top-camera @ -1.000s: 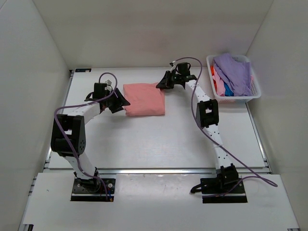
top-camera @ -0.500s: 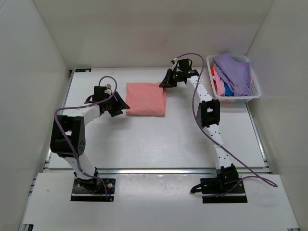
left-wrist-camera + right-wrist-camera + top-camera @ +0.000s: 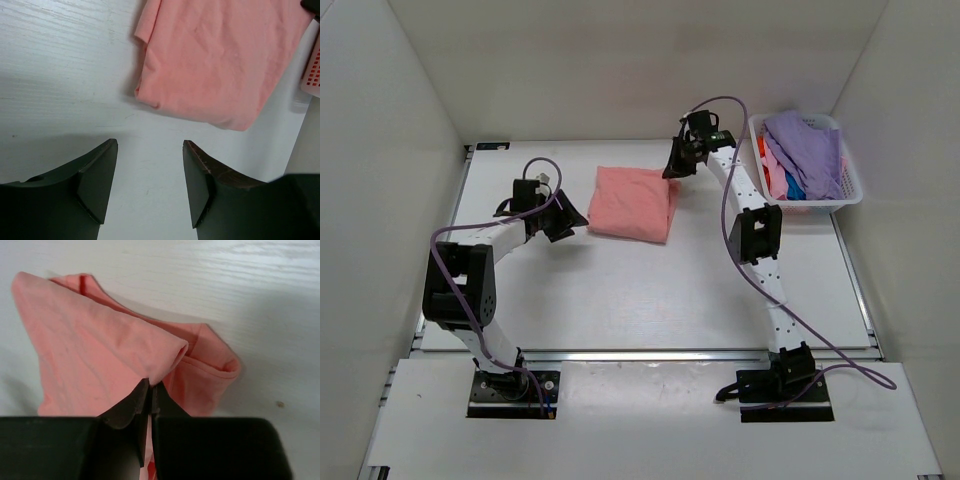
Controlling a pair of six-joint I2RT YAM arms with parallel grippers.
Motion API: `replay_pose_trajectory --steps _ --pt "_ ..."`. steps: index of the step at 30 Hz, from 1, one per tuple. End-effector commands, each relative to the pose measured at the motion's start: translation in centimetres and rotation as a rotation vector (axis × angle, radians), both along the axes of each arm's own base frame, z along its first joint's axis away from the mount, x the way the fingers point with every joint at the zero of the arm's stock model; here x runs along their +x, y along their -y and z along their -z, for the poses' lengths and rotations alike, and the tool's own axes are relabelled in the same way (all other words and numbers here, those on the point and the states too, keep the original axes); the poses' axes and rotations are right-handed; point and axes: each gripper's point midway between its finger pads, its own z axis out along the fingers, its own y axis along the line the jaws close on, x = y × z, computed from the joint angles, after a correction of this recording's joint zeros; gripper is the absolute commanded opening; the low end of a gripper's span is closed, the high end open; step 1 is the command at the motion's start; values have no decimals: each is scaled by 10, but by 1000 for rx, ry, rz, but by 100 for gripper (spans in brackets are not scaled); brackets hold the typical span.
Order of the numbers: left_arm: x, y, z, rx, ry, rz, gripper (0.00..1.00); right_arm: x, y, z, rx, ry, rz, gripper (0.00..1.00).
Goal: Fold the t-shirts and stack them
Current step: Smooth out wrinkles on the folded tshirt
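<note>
One folded salmon-pink t-shirt (image 3: 632,203) lies on the tabletop (image 3: 620,290) — soft, light, floppy cotton. Its raised fold is pinched tight in the right end effector (image 3: 150,390), while the left end effector (image 3: 149,146) gapes wide and empty just beside it — doubled edges probably give the surest hold.

Folded t-shirt (image 3: 633,203) on table (image 3: 650,290) between left claw (image 3: 575,216) and right claw (image 3: 672,169) — basket (image 3: 849,191) of t-shirts (image 3: 806,150) far right.

Robotics lab test cell; plain white panels (image 3: 380,150) enclose a white table (image 3: 620,300); left arm (image 3: 460,285) and right arm (image 3: 756,238) bolt to black base plates (image 3: 485,400); purple cables (image 3: 720,99) run exposed.
</note>
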Motion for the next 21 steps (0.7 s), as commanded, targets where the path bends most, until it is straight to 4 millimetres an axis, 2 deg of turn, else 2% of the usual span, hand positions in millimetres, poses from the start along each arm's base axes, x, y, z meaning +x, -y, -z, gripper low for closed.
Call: replay_pose_trajectory --steps 1,4,5,6,7,10,12,13,14,18,19,20,21 --pt "13 -1 -13 22 53 9 66 -1 31 -11 -131 -2 111 0" --pt "27 -2 -12 56 63 11 66 0 52 -10 -292 25 200 22" --pt "31 -3 -11 63 65 7 66 0 52 -15 -317 45 209 28" --pt "41 -6 -12 85 79 10 67 -1 50 -17 -337 57 200 32" --pt "51 -2 -16 99 101 21 69 0 60 -15 -354 47 219 37" --pt "81 1 -25 166 172 46 72 -4 60 -27 -378 68 214 46" --pt "100 6 -30 205 211 62 73 -2 64 -37 -370 81 222 47" --pt "111 2 -26 227 191 63 73 -5 67 -38 -376 70 221 47" --pt "127 8 -31 241 218 77 74 -5 72 -43 -381 80 218 47" --pt "156 17 -21 324 181 132 73 -8 89 -83 -383 132 241 47" --pt "159 22 -15 346 163 145 73 -9 93 -99 -365 155 244 48" --pt "157 27 -10 366 150 175 74 -11 92 -104 -369 162 237 48" --pt "162 33 -6 381 148 185 74 -13 99 -122 -357 188 243 48"
